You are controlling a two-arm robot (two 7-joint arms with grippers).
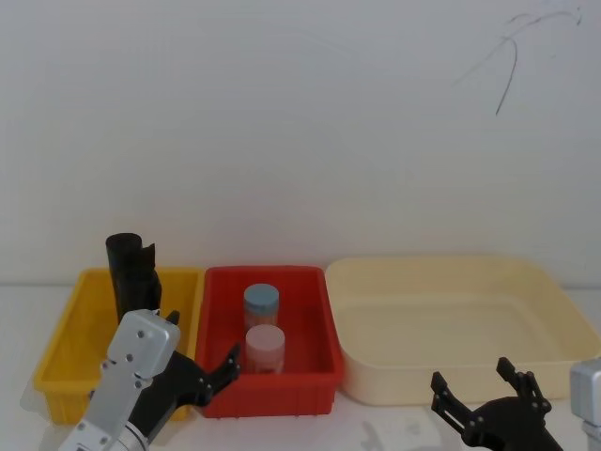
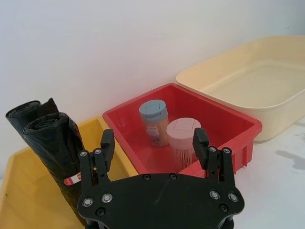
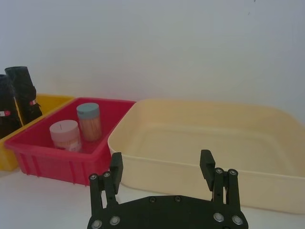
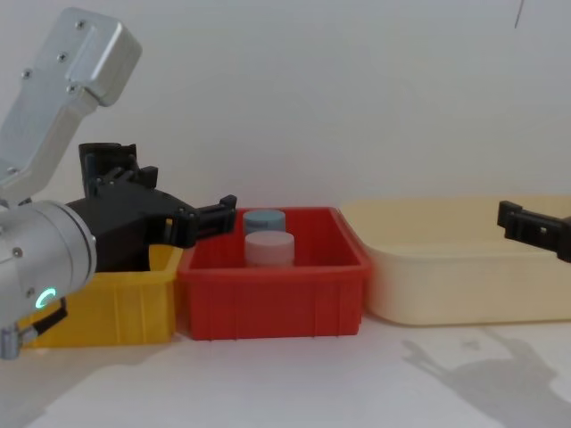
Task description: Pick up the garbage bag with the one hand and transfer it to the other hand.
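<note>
Garbage bag point(image 2: 52, 143) upright, yellow bin point(image 2: 14, 191); label point(image 2: 73, 180) in left wrist view. Left gripper point(image 2: 153, 138), right gripper point(image 3: 161, 160) fingers spread.

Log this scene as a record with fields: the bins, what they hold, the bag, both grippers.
yellow bin: left end of the row
garbage bag: stands on end in the yellow bin, red-and-white label showing, not gripped
second black roll: beside it, same bin
red bin: middle; holds blue-lidded jar and pink-lidded jar
cream tray: right end
left gripper: open, holding nothing, before the yellow and red bins
right gripper: open, holding nothing, before the cream tray
</note>
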